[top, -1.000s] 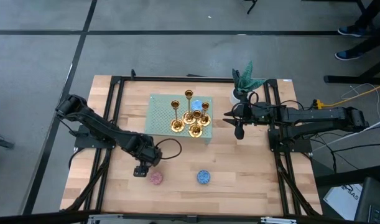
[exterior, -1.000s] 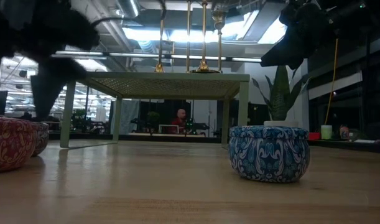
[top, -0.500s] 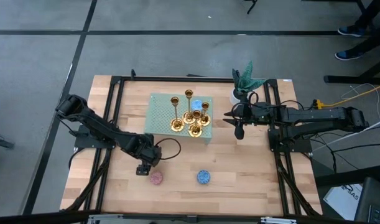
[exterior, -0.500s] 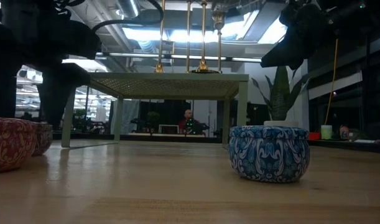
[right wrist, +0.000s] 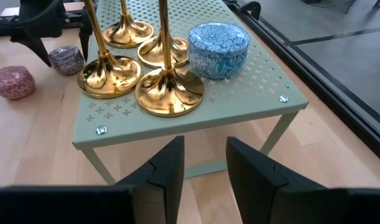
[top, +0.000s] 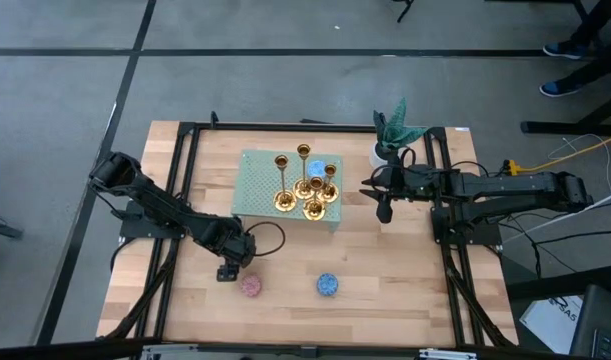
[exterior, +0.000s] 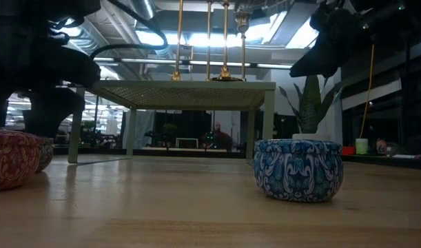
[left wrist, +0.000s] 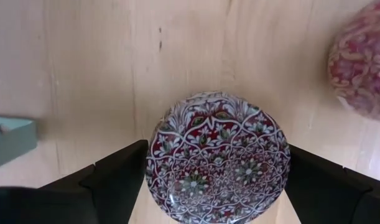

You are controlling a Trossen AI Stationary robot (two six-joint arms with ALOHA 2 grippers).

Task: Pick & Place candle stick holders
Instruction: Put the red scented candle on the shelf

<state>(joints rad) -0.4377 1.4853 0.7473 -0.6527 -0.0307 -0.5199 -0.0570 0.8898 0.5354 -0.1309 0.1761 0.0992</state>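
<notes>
While the wooden surface (top: pixel 285 270) carries little else, the green perforated stand (top: pixel 257 180) holds all four candle stick holders (top: pixel 307 190), upright and clustered beside a blue candle (right wrist: pixel 218 48), but the placing does not look finished. Over by the stand's edge, the right gripper (top: pixel 383 205) hangs with its fingers (right wrist: pixel 166 167) partly parted, grasping nothing. Lower down, the left gripper (top: pixel 225 270) has its fingers (left wrist: pixel 118 177) spread wide around a red patterned candle (left wrist: pixel 218 157), not clenched.
</notes>
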